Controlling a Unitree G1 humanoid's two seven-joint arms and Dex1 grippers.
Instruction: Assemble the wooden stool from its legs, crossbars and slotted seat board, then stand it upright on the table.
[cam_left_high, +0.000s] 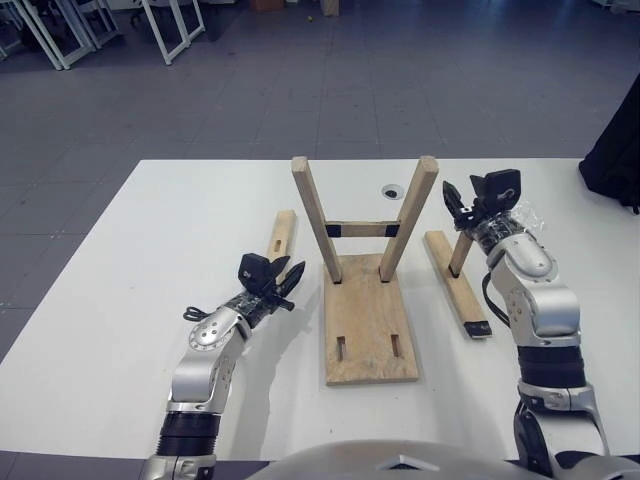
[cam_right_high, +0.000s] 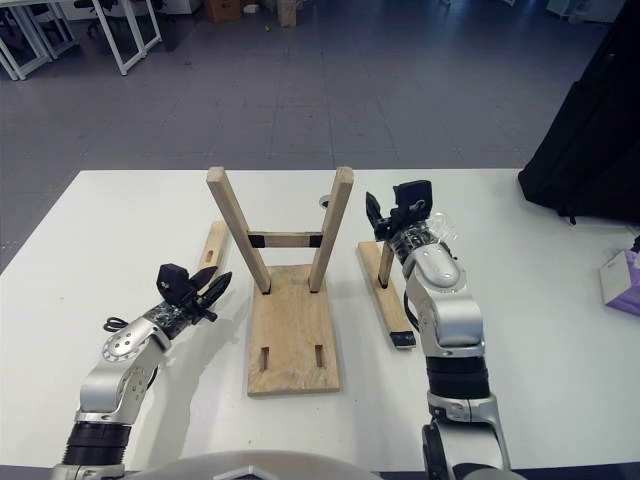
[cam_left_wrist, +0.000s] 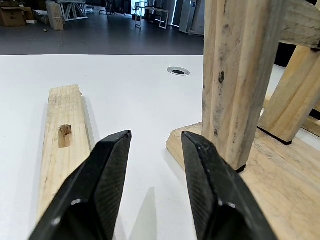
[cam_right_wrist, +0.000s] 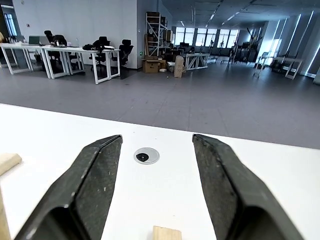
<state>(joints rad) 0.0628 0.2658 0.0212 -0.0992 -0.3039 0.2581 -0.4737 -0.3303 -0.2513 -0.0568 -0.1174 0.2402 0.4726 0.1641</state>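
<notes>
The slotted seat board (cam_left_high: 368, 325) lies flat mid-table. Two legs (cam_left_high: 316, 215) stand in its far slots, tied by a crossbar (cam_left_high: 362, 229); the two near slots (cam_left_high: 341, 348) are empty. A loose leg (cam_left_high: 283, 236) lies to the left. My left gripper (cam_left_high: 291, 277) hovers low between that loose leg (cam_left_wrist: 64, 142) and the board, open and holding nothing. To the right, another leg (cam_left_high: 456, 286) lies flat with a short piece (cam_left_high: 461, 252) rising from it. My right gripper (cam_left_high: 458, 205) is just above that piece's top end (cam_right_wrist: 166, 233), open and empty.
A round cable hole (cam_left_high: 391, 189) sits in the white table (cam_left_high: 120, 300) behind the standing legs. The table's far edge is close behind the parts. Bare room lies at the front left and far right. A black bag (cam_left_high: 615, 150) is beyond the right edge.
</notes>
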